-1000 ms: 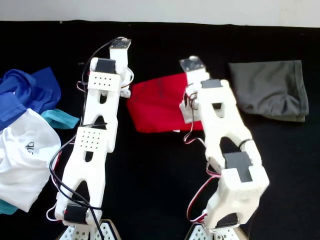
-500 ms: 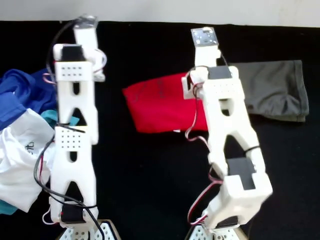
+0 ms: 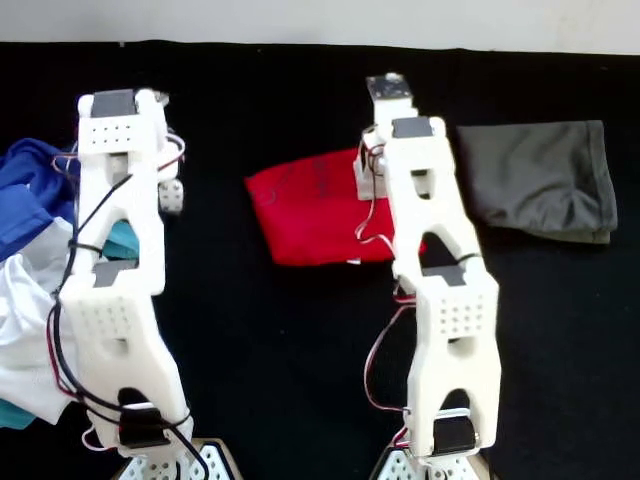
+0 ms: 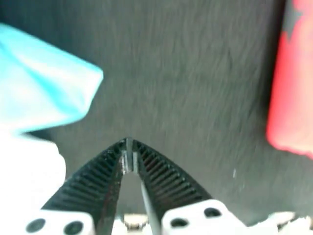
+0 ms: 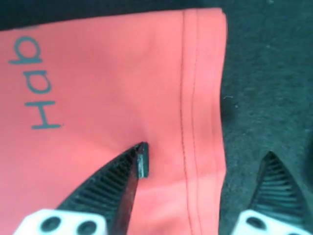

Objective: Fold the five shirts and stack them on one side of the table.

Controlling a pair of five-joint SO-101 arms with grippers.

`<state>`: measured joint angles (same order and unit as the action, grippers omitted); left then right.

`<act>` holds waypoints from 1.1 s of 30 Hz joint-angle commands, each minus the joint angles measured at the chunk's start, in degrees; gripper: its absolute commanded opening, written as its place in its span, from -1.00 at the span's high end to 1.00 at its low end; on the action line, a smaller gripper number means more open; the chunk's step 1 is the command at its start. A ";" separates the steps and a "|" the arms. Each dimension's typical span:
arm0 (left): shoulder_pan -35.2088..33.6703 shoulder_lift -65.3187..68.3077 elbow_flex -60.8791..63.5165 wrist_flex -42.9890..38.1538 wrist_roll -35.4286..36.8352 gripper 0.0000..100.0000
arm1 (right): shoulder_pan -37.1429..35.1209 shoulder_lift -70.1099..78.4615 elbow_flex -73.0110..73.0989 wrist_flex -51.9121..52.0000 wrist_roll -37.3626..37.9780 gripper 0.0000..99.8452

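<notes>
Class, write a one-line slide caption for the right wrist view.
Right end effector open, straddling the stitched hem of the red shirt on the black table.

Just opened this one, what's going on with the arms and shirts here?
Two arms are partway through folding shirts on a black table. A grey shirt lies folded on the right and a red shirt folded in the middle. The right gripper hangs open over the red shirt's hemmed edge. The left gripper is shut and empty above bare table between the red shirt and a teal shirt. That teal shirt, a blue shirt and a white shirt lie heaped on the left, unfolded.
</notes>
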<state>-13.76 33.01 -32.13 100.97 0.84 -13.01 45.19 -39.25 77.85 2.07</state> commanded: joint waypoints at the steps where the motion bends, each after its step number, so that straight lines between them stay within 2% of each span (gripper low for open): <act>1: -0.22 -10.33 9.36 -2.29 0.09 0.98 | -2.59 4.00 -7.60 2.86 -0.35 0.31; 5: -1.54 -16.22 25.89 -10.81 0.00 0.98 | -3.56 9.89 -11.38 3.12 -0.35 0.31; 9: -4.79 -19.21 43.91 -23.91 0.00 0.97 | -3.30 13.58 -13.58 3.56 -0.35 0.36; 11: -6.64 -20.09 50.51 -30.24 -0.09 0.97 | -3.21 14.37 -14.73 5.49 -0.35 0.56; 13: -7.96 -20.88 55.16 -35.08 -0.09 0.97 | -3.21 14.64 -15.87 7.78 -0.35 0.90; 14: -8.40 -21.23 56.92 -36.92 -0.09 0.97 | -3.21 14.64 -16.31 8.48 -0.35 1.00; 16: -8.57 -21.85 59.56 -39.65 -0.09 0.97 | -2.51 14.29 -16.75 10.59 -0.35 0.92; 20: -8.48 -23.16 62.37 -43.43 -0.09 0.97 | 0.22 14.20 -21.93 15.08 -0.09 0.98; 24: -8.40 -26.07 66.15 -46.59 0.26 0.98 | 2.59 14.20 -34.33 22.29 5.54 0.99; 27: -8.40 -29.58 70.11 -49.85 0.26 0.98 | 5.41 13.32 -42.59 23.34 8.97 0.99; 33: -8.22 -34.68 75.38 -54.42 0.26 0.98 | 10.07 6.73 -44.35 23.25 15.91 0.99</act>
<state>-21.49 -0.13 42.15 49.19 1.01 -5.27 58.90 -80.40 100.35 14.64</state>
